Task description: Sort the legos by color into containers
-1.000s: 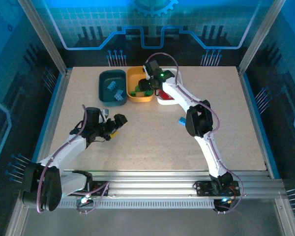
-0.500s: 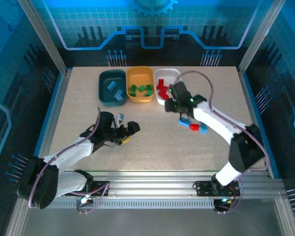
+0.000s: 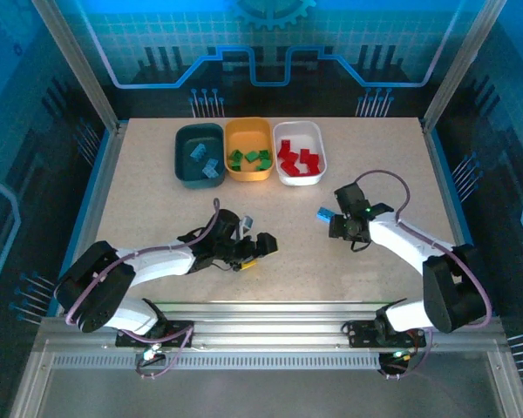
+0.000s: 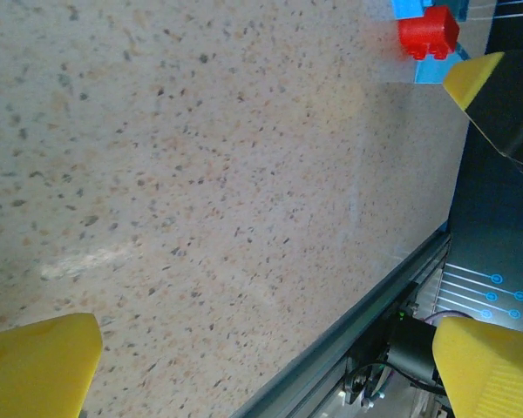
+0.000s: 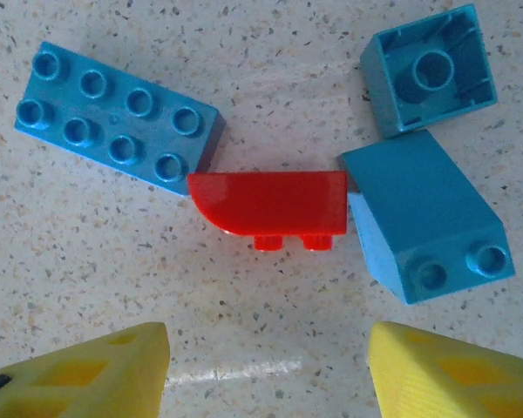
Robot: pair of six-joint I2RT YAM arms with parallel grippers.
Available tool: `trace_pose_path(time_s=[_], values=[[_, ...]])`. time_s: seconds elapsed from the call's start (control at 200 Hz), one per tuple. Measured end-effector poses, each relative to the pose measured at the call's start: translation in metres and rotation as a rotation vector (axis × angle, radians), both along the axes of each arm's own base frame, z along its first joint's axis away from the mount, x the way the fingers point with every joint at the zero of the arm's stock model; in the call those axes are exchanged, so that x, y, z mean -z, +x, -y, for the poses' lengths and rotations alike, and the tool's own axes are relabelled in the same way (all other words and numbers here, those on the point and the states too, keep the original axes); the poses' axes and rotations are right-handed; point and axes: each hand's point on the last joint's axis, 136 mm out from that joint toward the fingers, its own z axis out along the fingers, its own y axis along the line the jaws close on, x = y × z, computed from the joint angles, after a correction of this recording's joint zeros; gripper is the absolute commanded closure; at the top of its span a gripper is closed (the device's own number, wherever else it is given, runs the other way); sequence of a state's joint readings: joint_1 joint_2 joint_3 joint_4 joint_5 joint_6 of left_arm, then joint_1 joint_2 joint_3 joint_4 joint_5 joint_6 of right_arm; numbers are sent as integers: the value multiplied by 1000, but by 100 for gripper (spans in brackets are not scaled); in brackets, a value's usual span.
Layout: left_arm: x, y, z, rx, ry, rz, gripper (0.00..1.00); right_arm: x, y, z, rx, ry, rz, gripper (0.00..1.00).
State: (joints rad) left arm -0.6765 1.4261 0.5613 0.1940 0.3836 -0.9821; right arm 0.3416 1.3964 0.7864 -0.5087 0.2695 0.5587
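Right wrist view: the right claw [image 5: 266,370] hangs released, yellow fingertips [image 5: 96,370] apart with nothing between them, just short of a red curved brick [image 5: 270,202] lying ahead of the gap. A light blue eight-stud brick [image 5: 113,117] touches its left end and a blue sloped brick [image 5: 427,222] its right. The left claw [image 3: 254,248] is spread wide and empty over the table [image 4: 200,174]. The teal tub [image 3: 181,161], orange-yellow tub [image 3: 248,178] and white tub [image 3: 302,181] sit well ahead of both.

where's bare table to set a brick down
Bare: table between teal tub and left end effector, and right of the white tub. Crowded: red brick and blue bricks by the right end effector.
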Motion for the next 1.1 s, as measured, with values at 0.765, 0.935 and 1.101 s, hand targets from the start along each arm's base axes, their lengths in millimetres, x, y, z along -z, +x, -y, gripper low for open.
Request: trace_pose_path(time_s=[0.765, 0.935, 1.101], values=[[-11, 3, -13, -54, 40, 40, 1, 31, 56, 8, 70, -20, -51, 46], [-13, 2, -15, -51, 48, 53, 1, 30, 60, 7, 60, -22, -50, 51], [-14, 2, -17, -55, 53, 58, 1, 30, 59, 7, 59, -21, -46, 55]])
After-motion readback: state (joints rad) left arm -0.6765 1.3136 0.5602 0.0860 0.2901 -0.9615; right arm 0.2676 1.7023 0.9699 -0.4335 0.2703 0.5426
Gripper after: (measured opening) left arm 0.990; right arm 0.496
